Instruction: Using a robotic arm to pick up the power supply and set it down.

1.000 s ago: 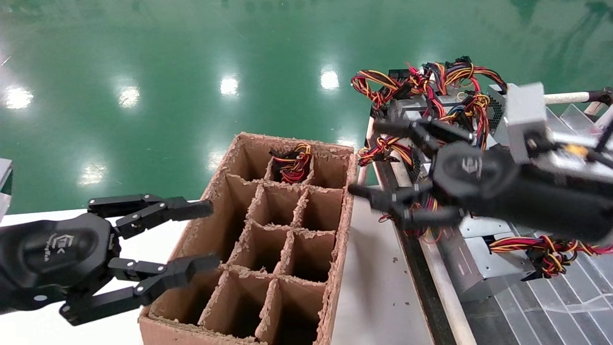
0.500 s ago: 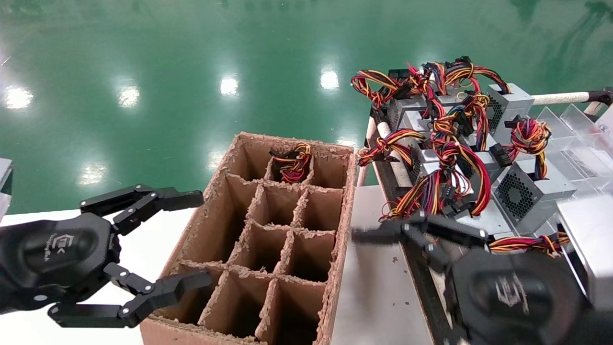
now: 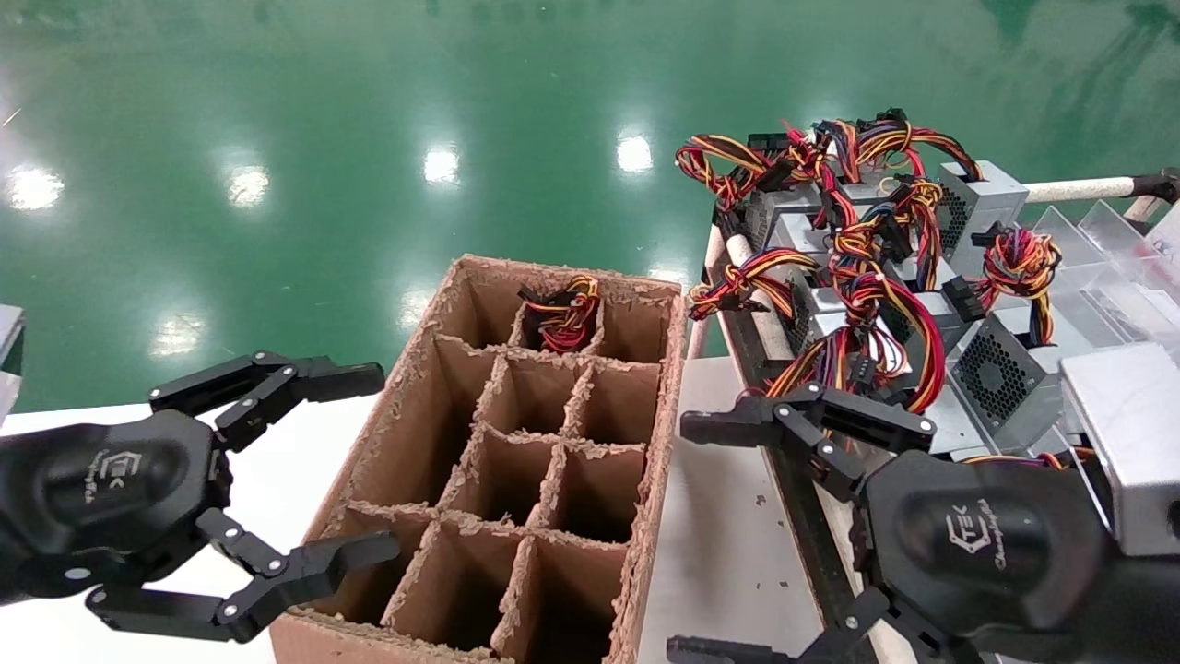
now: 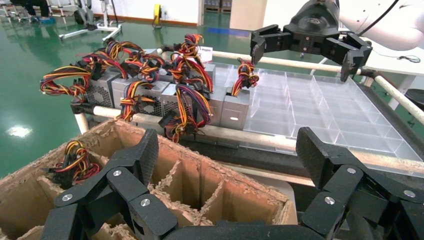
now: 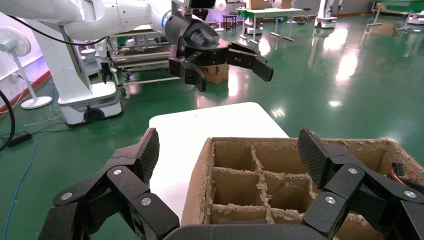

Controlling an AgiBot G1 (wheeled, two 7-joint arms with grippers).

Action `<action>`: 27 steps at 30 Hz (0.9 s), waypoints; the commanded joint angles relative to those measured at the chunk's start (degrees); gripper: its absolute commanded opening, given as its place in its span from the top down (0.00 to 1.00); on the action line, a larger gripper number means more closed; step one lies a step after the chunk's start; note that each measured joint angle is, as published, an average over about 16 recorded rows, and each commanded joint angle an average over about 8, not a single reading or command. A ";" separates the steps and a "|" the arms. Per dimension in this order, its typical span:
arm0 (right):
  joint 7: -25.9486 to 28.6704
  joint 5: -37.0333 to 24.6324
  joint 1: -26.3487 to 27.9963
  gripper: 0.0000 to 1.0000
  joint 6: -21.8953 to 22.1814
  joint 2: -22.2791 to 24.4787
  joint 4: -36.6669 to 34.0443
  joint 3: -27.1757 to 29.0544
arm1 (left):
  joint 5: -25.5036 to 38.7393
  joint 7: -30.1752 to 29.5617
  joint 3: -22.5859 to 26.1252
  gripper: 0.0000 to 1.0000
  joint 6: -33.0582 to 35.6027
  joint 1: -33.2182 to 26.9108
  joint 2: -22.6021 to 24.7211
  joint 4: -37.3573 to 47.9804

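Observation:
Several grey power supply units with red, yellow and black wire bundles crowd the rack on the right; one shows its fan grille (image 3: 1000,373), and the row (image 4: 165,95) also appears in the left wrist view. One wire bundle (image 3: 562,318) pokes from the far cell of the cardboard box (image 3: 419,397). My right gripper (image 3: 682,539) hangs open and empty, between box and rack, facing the box (image 5: 197,190). My left gripper (image 3: 373,461) stands open and empty at the box's left side. In the wrist views the own jaws (image 4: 229,155) (image 5: 227,150) gape wide.
The box is split into several cells by ragged dividers. A clear plastic divided tray (image 3: 1106,249) lies to the right of the units on the rack. The white table (image 3: 728,553) shows between box and rack. Green floor lies beyond.
My right gripper has come away from above the rack's units, moving level back toward me, still open and empty. My left gripper has spread its fingers much wider.

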 commanded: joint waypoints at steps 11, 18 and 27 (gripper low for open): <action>-0.29 0.00 0.61 0.00 0.48 -0.21 -0.74 -0.59 | 0.00 0.00 0.00 0.00 0.00 0.00 0.00 0.00; -0.34 0.00 0.76 0.00 0.59 -0.26 -0.92 -0.74 | 0.00 0.00 0.00 0.00 0.00 0.00 0.00 0.00; -0.37 -0.02 0.85 0.00 0.66 -0.29 -1.03 -0.82 | 0.00 0.00 0.00 0.00 0.00 0.00 0.00 0.00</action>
